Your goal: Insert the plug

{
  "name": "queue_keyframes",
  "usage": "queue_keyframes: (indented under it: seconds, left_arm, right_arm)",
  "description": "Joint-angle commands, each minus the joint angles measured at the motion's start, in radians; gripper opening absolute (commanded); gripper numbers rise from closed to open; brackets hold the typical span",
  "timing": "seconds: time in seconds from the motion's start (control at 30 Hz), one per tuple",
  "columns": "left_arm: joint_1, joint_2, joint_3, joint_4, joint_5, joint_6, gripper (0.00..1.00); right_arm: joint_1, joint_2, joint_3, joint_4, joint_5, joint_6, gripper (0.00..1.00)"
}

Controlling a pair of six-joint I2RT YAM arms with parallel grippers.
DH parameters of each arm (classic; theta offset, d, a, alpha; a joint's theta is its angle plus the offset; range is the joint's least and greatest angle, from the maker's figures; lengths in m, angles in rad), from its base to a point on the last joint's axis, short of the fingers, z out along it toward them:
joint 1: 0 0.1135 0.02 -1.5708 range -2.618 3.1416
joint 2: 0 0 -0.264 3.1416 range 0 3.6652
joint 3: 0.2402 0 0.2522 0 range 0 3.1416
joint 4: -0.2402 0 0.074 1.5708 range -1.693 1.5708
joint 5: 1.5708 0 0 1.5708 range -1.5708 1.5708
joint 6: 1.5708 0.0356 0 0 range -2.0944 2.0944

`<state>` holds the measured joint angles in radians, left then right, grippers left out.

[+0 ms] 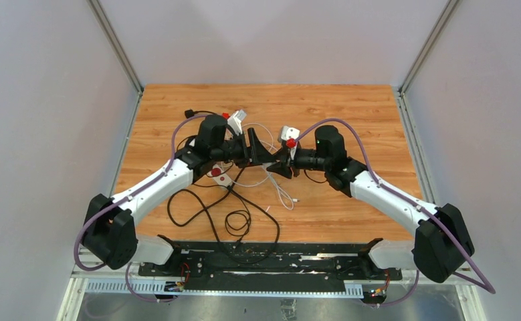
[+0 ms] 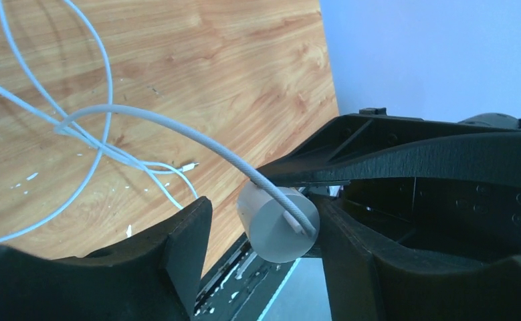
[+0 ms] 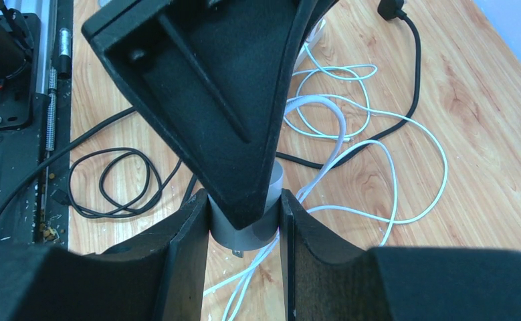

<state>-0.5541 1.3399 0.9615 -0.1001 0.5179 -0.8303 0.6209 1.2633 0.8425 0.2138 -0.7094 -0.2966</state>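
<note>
Grey plug clamped in right hand, left hand partly open around it, one finger not touching.

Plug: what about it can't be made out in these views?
Right wrist: top of the plug, covered by a finger of the left gripper.
Left wrist: its far end, turned away from the camera.
Top view: nearly all of it, hidden where the right gripper meets the left.

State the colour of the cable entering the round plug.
White; the cable into the plug shows best in the left wrist view.
</note>
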Motion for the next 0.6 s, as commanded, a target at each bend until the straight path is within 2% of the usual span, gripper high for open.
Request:
queue_keyframes:
  seconds: [0.0, 0.17, 0.2, 0.23, 0.27, 0.33, 0.4, 0.57]
  left_arm:
    - [-0.010, 0.036, 0.005, 0.043, 0.103, -0.014, 0.58]
    - [-0.013, 0.060, 0.009, 0.065, 0.156, -0.024, 0.31]
    - [-0.015, 0.060, 0.009, 0.063, 0.159, -0.024, 0.22]
    - [-0.015, 0.059, 0.011, 0.060, 0.162, -0.024, 0.07]
    - [-0.015, 0.057, 0.011, 0.056, 0.160, -0.024, 0.00]
    - [-0.015, 0.042, 0.013, 0.046, 0.143, -0.020, 0.00]
    - [-0.015, 0.007, 0.019, 0.020, 0.090, -0.005, 0.00]
    - [-0.015, -0.144, 0.068, -0.122, -0.116, 0.080, 0.00]
  right_arm:
    - [0.020, 0.002, 0.038, 0.041, 0.036, -0.032, 0.10]
    - [0.025, 0.003, 0.037, 0.047, 0.067, -0.032, 0.10]
    - [0.024, -0.002, 0.034, 0.051, 0.073, -0.032, 0.11]
    - [0.025, -0.006, 0.033, 0.052, 0.080, -0.030, 0.13]
    - [0.024, -0.011, 0.033, 0.052, 0.085, -0.024, 0.16]
    - [0.023, -0.025, 0.036, 0.046, 0.103, -0.011, 0.31]
    - [0.024, -0.047, 0.036, 0.038, 0.125, 0.009, 0.53]
    - [0.024, -0.128, 0.030, 0.001, 0.143, 0.058, 0.96]
